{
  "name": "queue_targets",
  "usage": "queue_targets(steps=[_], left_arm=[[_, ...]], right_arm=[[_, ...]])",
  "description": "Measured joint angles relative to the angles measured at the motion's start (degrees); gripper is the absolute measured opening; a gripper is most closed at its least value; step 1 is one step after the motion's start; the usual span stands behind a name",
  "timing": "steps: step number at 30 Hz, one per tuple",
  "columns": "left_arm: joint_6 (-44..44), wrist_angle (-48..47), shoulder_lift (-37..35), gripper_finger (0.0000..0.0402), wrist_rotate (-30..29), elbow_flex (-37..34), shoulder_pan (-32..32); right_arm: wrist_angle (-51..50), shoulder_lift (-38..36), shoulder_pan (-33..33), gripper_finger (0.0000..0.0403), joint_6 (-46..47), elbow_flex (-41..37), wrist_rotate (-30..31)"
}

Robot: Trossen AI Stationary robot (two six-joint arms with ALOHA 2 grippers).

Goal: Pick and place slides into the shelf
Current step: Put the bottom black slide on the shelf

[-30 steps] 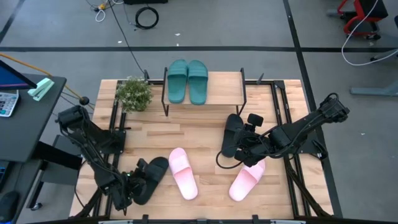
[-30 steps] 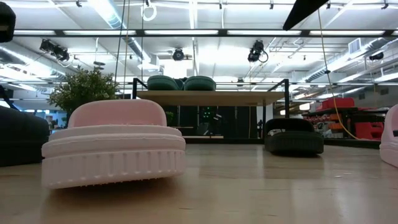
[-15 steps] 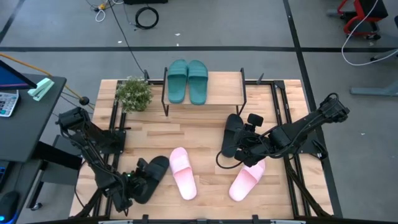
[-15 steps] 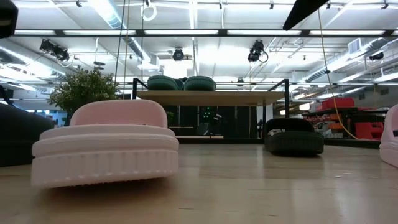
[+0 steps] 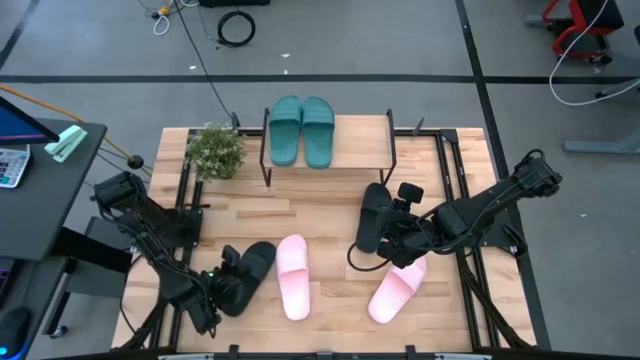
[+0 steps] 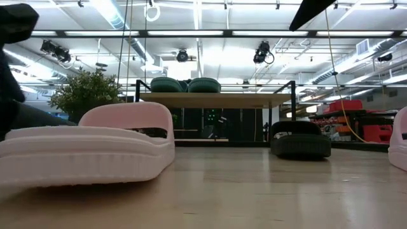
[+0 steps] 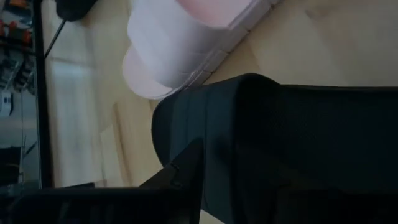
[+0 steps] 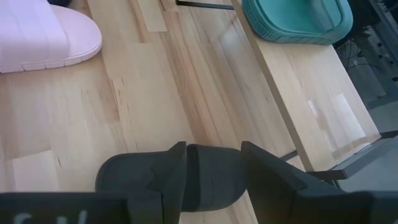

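On the near left corner of the table, my left gripper sits low beside a black slide; from the left wrist view the dark sandal fills the frame against one finger, and from overhead the fingers look pinched on its side by the strap, though I can't see both sides clearly. Just to its right, touching or nearly touching the black one, lies a pink slide, flat on its sole with the toe end toward the shelf; from the low view it looms large in the foreground. Farther back, by the table's far left corner, stands a small potted plant, and beside it the shelf carries the two teal slides side by side on its top board. Moving right, a second black slide lies on the table in front of the shelf, and my right gripper hangs well above it with fingers spread, as the right wrist view shows. Nearest me on that side, a second pink slide lies angled on the boards, just beside the right arm.
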Motion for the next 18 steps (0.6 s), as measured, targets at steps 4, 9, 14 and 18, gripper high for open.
queue_targets(steps=[4,9,14,18], left_arm=[[-0.09,0.04,0.02,0.0093,-1.06,0.00,1.72],[-1.26,0.05,0.30,0.0093,-1.24,0.00,4.05],[-1.26,0.10,3.14,0.0093,-1.24,0.00,5.65],[-1.59,0.13,6.68,0.0094,-2.11,0.02,6.90]], right_arm=[[0.00,0.00,0.00,0.0160,0.00,0.00,0.01],[0.00,0.00,0.02,0.0160,0.00,0.00,-0.01],[0.02,0.00,0.01,0.0160,0.00,0.00,0.01],[0.02,0.00,0.02,0.0160,0.00,0.00,0.01]])
